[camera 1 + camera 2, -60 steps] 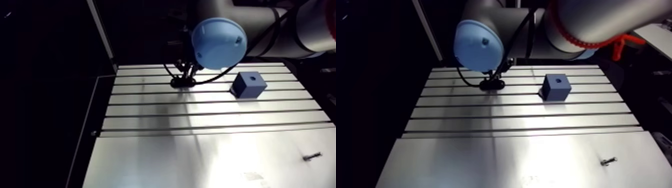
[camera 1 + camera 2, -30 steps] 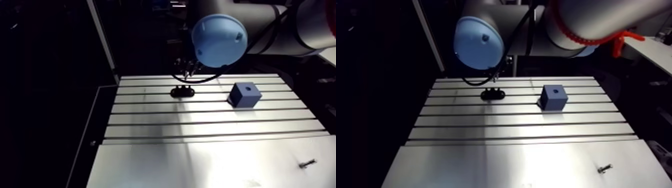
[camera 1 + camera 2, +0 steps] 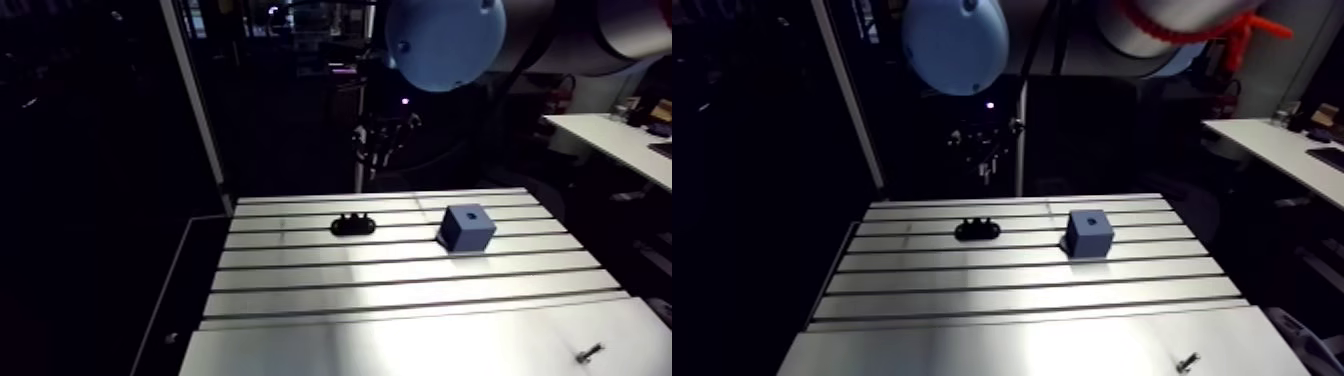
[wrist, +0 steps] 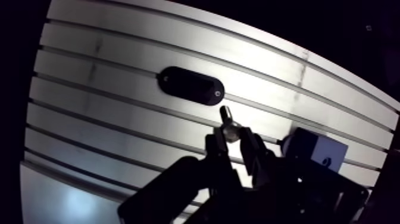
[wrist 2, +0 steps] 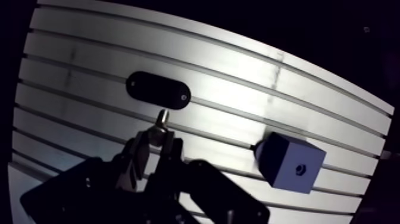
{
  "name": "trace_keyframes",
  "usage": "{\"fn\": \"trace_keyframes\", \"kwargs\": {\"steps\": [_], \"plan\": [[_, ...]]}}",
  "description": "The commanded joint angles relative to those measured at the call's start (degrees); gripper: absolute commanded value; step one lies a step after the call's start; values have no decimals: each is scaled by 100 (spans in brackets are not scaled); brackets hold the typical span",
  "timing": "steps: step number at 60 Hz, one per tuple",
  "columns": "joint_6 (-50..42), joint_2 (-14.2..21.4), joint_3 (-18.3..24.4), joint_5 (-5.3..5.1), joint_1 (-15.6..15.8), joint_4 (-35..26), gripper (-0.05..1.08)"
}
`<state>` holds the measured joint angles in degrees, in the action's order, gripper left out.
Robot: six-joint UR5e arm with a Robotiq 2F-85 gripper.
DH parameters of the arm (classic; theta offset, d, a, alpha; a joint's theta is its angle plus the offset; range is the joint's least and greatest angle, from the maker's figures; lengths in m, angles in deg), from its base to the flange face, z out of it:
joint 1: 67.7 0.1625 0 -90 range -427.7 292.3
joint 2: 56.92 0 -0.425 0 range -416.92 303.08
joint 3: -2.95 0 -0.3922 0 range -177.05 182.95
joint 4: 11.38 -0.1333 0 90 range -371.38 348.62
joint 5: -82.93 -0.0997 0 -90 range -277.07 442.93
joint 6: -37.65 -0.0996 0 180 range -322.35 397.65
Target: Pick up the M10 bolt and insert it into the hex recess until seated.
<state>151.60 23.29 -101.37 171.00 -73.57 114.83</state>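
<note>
In the wrist view my gripper (image 4: 233, 140) is shut on a small metal bolt (image 4: 227, 121), whose shank sticks out ahead of the fingertips. The bolt hangs well above the slotted table. Below and ahead of it lies a black oval holder (image 4: 190, 85). A blue cube (image 5: 291, 161) with a hole in its top face stands beside the gripper, on the same rows of slots. In the arm view the gripper (image 3: 384, 138) is a dark shape high over the table's far edge, with the holder (image 3: 352, 223) and cube (image 3: 466, 228) below it.
A second small bolt (image 3: 589, 352) lies on the smooth plate at the front right of the table (image 3: 400, 290). A pale grey upright post (image 3: 195, 110) stands at the table's far left corner.
The gripper has risen from the black holder to well above the table, carrying the bolt. The arm view has shifted with the arm; holder, cube and the loose bolt have stayed put.
</note>
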Motion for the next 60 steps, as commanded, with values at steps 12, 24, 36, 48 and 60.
{"fn": "trace_keyframes", "kwargs": {"steps": [12,24,36,48,60], "plan": [[2207,246,1066,38,-893,-2523,85],[2653,53,1244,149,-1277,-2717,85],[2681,-124,1427,239,-1369,-2965,85],[2699,-201,1436,242,-1545,-2907,85],[2681,-220,1410,259,-1576,-2734,85]]}}
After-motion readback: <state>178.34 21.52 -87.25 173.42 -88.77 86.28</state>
